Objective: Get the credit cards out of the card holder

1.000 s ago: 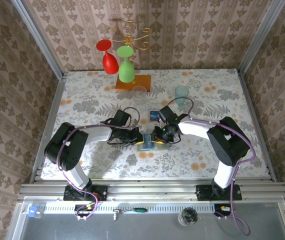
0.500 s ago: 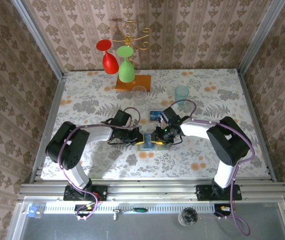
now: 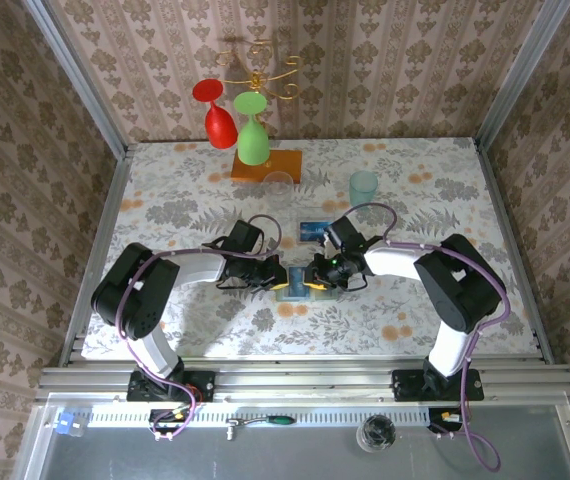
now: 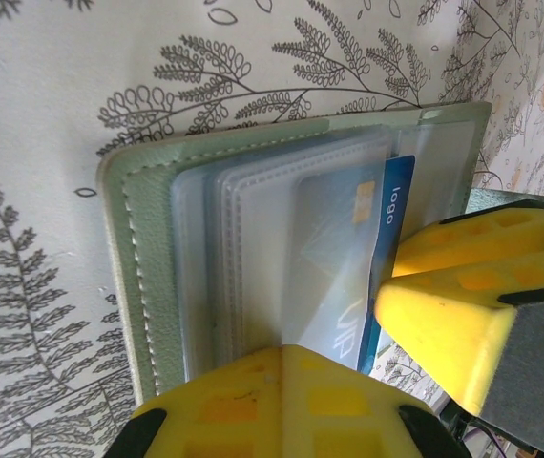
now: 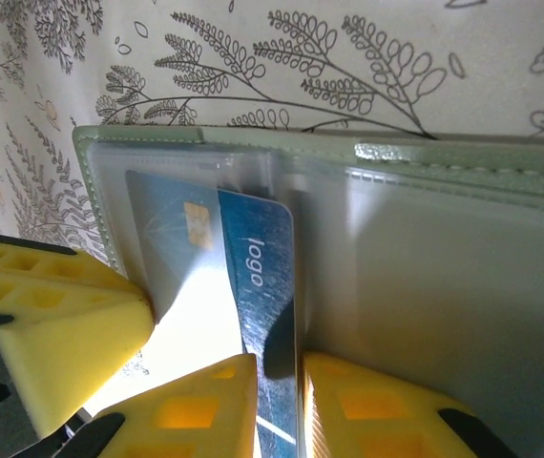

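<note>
Card holder (image 4: 138, 248) lies open mid-table (image 3: 445, 200) between the arms. Left gripper (image 4: 277, 377) is closed, pressing on its sleeve panel. Right gripper (image 5: 279, 382) pinches the blue credit card (image 5: 253, 253), partly out of its sleeve. Best pull straight along the sleeve, low and flat, with the holder pinned, else it drags.

2 black-and-white arms (image 3: 180, 270), purple cables (image 3: 487, 440), yellow fingers (image 4: 463, 315).

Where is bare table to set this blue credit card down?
Free: the strip between the card holder and the table's near edge; the far-right corner beside the teal cup. Crowded: the centre, left end effector pressing the holder, right end effector on the blue credit card, a loose card behind.
</note>
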You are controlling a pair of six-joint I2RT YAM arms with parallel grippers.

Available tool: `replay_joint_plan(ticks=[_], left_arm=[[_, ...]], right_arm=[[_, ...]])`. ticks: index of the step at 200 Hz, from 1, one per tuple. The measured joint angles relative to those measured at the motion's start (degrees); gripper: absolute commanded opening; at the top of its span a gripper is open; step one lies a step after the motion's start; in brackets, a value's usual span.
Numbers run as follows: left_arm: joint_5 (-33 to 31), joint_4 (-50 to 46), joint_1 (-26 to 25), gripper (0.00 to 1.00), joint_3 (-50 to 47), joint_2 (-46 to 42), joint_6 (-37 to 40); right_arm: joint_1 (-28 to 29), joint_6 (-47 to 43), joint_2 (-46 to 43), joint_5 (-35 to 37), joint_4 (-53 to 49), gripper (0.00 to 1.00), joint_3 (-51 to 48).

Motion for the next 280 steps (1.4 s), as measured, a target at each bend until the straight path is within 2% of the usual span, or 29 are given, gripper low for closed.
replay_joint_plan(ticks=[55,101,161,234,280], left_arm=[[-0.2,0.0,-0.3,0.01,0.1,0.0,-0.2],[-0.5,-0.2,-0.5,0.01,0.2,0.0,-0.2],[-0.4,-0.2,-0.7,0.01,0.2,0.0,-0.2],[-0.4,-0.2,-0.7,0.02,0.3,0.0,-0.2],[-1.0,-2.6,-1.0,0.05,2.4,0.0,-0.2]], right_arm=[[-0.3,0.5,-0.8,-1.0,2.4,0.18,-0.5],[-0.6,1.6,-0.9,-1.8,5.2,0.13,-2.6],[-1.8,1.4,-4.6,-1.7,4.9,0.12,-4.4],[-5.0,-1.8,-10.0,-1.2,-0.5,0.06,-4.9],[-5.7,-6.7,-11.5,0.9,-8.3,0.03,-1.8]])
